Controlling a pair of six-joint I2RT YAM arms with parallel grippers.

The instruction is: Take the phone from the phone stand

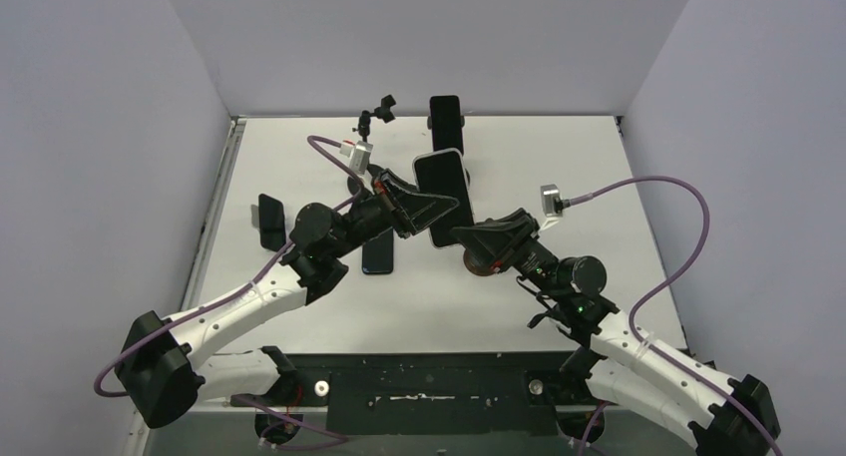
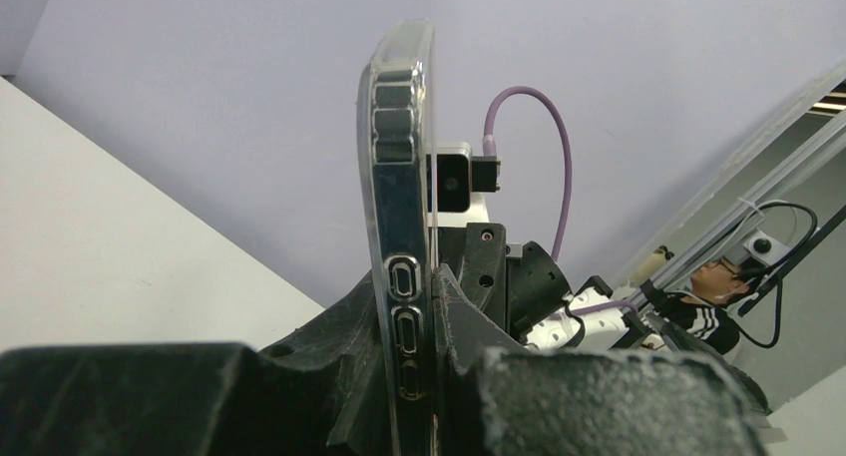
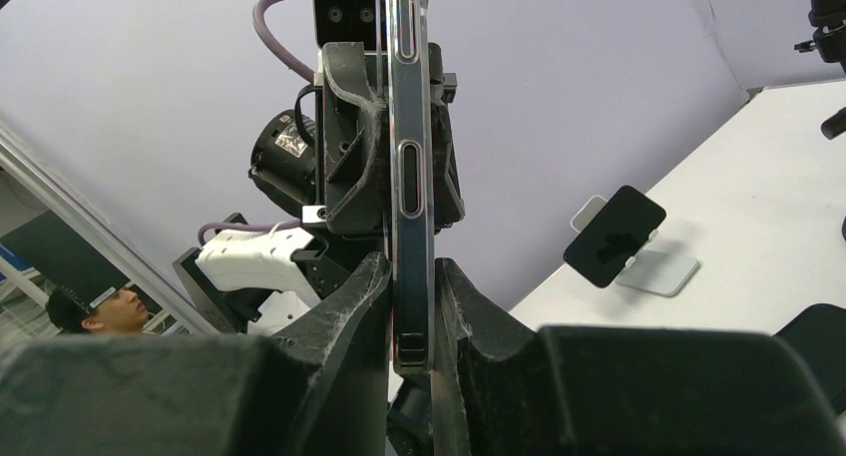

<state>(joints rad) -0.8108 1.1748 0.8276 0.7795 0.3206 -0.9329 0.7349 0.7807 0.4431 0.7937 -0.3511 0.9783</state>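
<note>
At the left of the white table [image 1: 559,157] a black phone [image 1: 269,220] leans on a small white stand [image 3: 656,272]. Just to its right a second dark phone [image 1: 378,253] lies flat. Behind these, near the back wall, stands a small black clamp mount [image 1: 377,114].

The left gripper [image 1: 435,206] reaches in toward the middle, its two fingers pinched onto the faces of the phone in a clear case [image 1: 446,169]. In the left wrist view the black pads [image 2: 454,321] press against both sides of it, beside the side buttons.

That phone is held over the centre of the table, apart from both stands, gripped from two sides at once. The right gripper [image 1: 459,235] clamps its opposite edge in the same way, jaws narrowed to the phone's thickness — seen edge-on in the right wrist view, with the left gripper clamped on farther along.

Beyond the held phone, at the back of the table, a black phone stands upright in a holder.
</note>
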